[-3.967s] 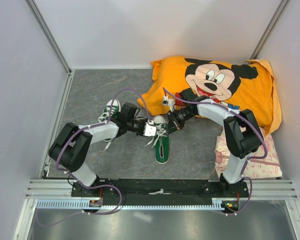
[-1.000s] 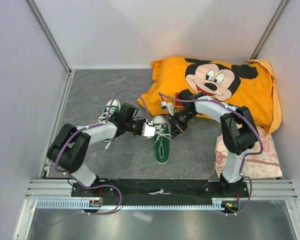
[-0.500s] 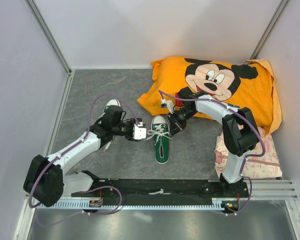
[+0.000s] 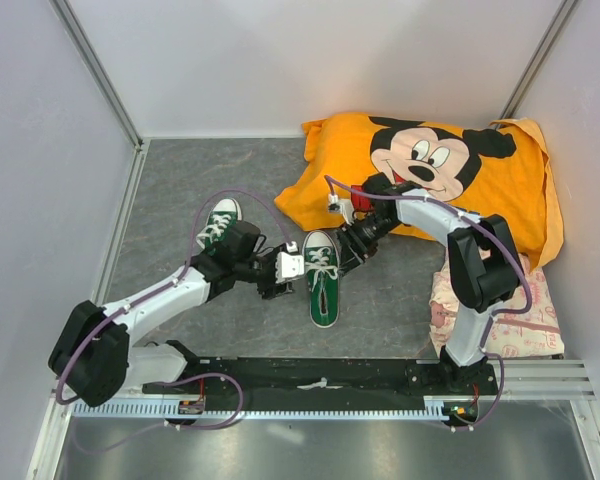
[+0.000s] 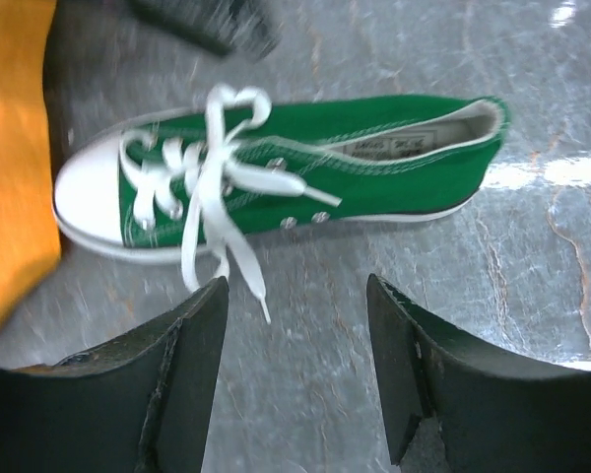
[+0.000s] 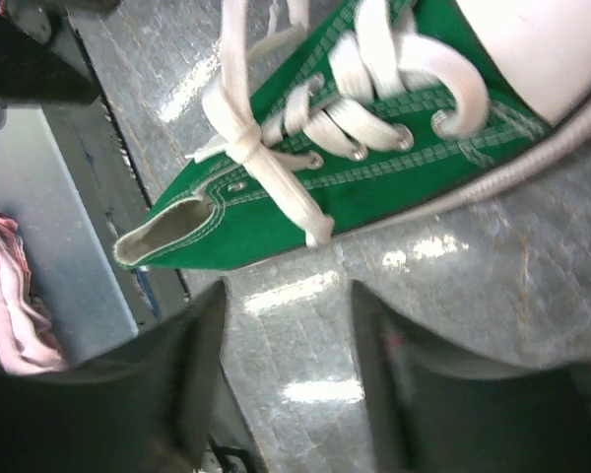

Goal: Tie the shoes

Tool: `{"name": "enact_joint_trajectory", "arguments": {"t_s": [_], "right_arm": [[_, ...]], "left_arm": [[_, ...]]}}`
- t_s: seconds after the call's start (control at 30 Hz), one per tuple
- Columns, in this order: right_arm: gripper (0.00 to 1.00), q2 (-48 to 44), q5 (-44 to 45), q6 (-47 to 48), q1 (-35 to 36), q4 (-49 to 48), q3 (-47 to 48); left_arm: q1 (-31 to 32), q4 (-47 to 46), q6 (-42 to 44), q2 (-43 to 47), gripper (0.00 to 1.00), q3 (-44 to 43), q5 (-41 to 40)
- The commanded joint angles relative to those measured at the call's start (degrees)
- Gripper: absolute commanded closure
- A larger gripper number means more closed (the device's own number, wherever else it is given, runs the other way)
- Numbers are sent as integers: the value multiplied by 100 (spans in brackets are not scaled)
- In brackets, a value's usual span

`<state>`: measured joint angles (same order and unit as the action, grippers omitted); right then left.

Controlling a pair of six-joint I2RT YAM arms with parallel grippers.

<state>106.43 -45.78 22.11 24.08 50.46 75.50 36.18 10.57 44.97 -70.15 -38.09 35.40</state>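
One of the green shoes lies in the middle of the grey floor with its white toe toward the back. In the left wrist view this shoe has its white laces drawn into a knot, with a small loop and loose ends trailing onto the floor. The knot also shows in the right wrist view. My left gripper sits just left of the shoe, open and empty. My right gripper stands open to the right of the toe, holding nothing. The other shoe stands farther left.
An orange Mickey Mouse cloth is bunched at the back right, close behind the right arm. A pink patterned cloth lies at the right near the arm's base. Metal frame rails border the floor on the left and at the front.
Both grippers have opened and let go of the laces. The left gripper has drawn back a little from the shoe, toward the front. The right arm has barely moved.
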Motion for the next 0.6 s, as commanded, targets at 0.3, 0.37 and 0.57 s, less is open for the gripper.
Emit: {"name": "enact_joint_trajectory", "arguments": {"t_s": [0.3, 0.37, 0.57], "right_arm": [[15, -1054, -599, -575, -1115, -352, -457], [7, -1300, -573, -891, -1395, -589, -536], [2, -2117, -72, -1357, -2257, -853, -686]], "left_arm": [[-1306, 665, -2219, -1202, 23, -1595, 152], [-1377, 1094, -2649, -1229, 18, -2173, -6], [-1921, 2430, -3713, -1580, 12, -3650, -542]]}}
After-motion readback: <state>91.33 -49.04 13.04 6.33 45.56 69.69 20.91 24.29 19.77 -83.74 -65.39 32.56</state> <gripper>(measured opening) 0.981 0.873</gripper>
